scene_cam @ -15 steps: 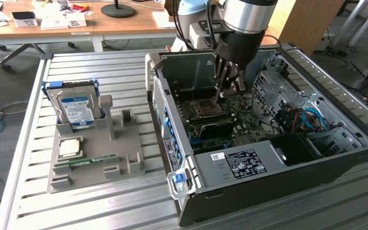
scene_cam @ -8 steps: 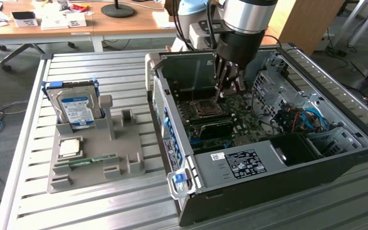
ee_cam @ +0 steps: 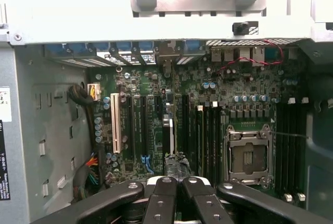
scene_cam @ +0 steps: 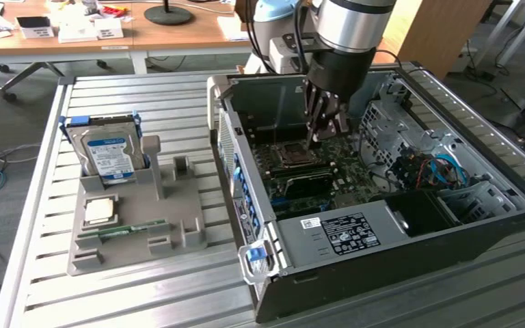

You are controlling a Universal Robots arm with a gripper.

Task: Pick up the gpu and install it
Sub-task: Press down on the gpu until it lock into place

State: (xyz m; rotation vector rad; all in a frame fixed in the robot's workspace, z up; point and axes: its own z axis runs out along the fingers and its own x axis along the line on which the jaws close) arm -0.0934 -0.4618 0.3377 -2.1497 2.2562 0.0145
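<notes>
Seen edge-on in the wrist view, the gpu is a thin dark card standing upright over the green motherboard, among the long expansion slots. Its far end lines up with the rear bracket openings of the case. My gripper is shut on nothing, and the black fingers meet just above the card. In the exterior view, my gripper reaches down into the open computer case, beside the CPU socket. The card itself is mostly in plain view there.
A grey parts holder on the slatted table at the exterior view's left carries a blue-labelled hard drive, a CPU and a green RAM stick. Case walls, drive cage, cables and power supply ring the motherboard.
</notes>
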